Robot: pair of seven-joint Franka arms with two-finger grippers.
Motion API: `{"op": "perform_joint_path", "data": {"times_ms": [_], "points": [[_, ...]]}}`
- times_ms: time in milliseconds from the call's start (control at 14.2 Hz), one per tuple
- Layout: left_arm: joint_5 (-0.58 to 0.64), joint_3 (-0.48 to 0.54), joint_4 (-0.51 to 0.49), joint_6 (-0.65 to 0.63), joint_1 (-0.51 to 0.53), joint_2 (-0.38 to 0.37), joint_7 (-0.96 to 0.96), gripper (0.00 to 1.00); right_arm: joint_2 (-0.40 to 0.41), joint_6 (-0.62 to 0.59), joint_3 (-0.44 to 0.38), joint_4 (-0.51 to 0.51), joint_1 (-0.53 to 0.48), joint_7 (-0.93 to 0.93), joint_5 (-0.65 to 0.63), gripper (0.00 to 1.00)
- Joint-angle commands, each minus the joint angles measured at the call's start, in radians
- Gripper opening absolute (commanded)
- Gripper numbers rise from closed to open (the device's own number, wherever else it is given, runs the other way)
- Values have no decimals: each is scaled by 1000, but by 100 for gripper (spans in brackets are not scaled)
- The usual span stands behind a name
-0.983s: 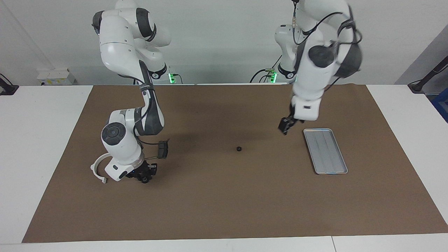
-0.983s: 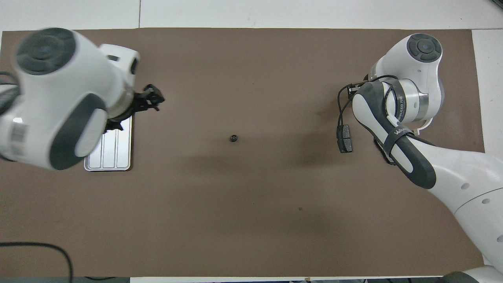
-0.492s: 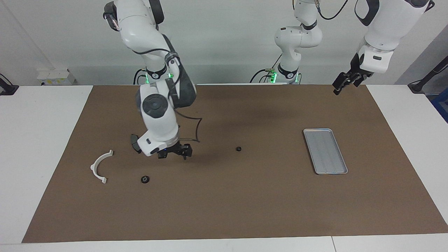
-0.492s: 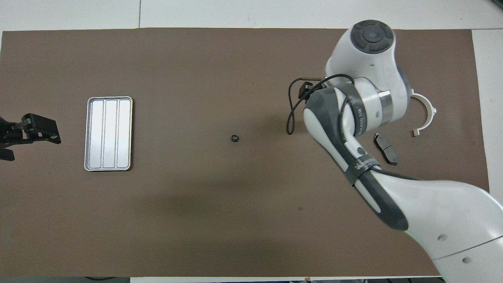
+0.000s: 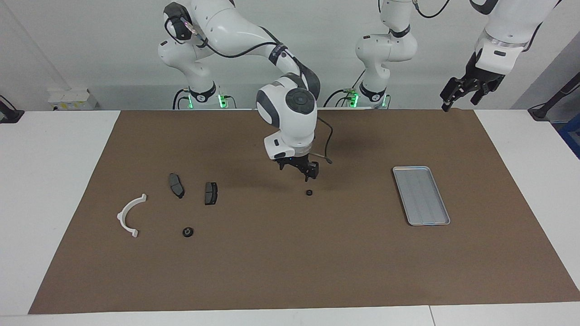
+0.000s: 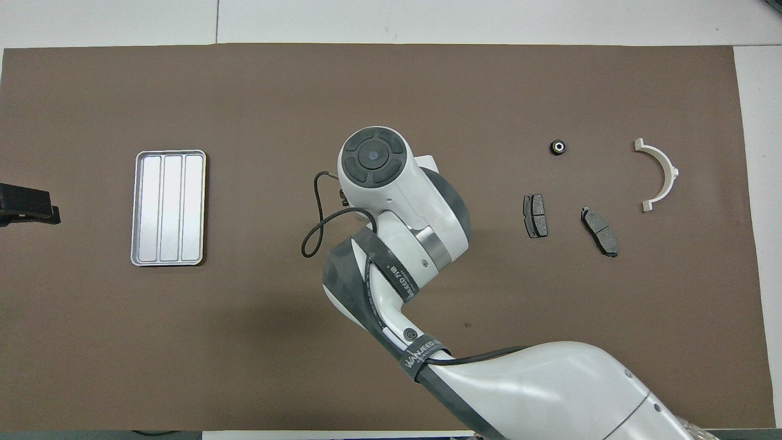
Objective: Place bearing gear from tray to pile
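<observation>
Tray (image 5: 421,195) emptied, one gear (image 5: 188,232) lying lower left by pile (image 5: 192,190), another (image 5: 309,193) mid-frame under right gripper (image 5: 300,170), fingers spread, holding nothing.

Flat rectangular silver-grey metal tray (image 5: 422,195): brushed, satin sheen, ribbed floor. It sits on a matt brown paper-like mat (image 5: 290,262), smooth, over a glossy white tabletop (image 5: 50,181). Toward the right arm's end from the tray: white half-ring plastic bracket (image 5: 130,214), semi-matt; two dark grey brake pads (image 5: 194,189), dull and matt; small black ring-shaped gear (image 5: 188,232), slight metallic glint.
</observation>
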Motion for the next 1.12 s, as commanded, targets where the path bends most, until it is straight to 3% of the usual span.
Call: {"op": "perform_joint_path", "data": {"times_ms": [0,351,843,1054], "points": [[1,-11,35,-2,19,38,27,100,83,66,-6,43,24,44,1,100],[5,-42,169,-124,11,106,59,100,125,166,-4,42,37,56,-30,100],[-6,-48,112,-91,-1,89,97,100,157,227,-4,20,28,58,-39,99],[-6,-48,121,-114,0,93,96,100,163,227,-4,14,30,56,-38,91]]}}
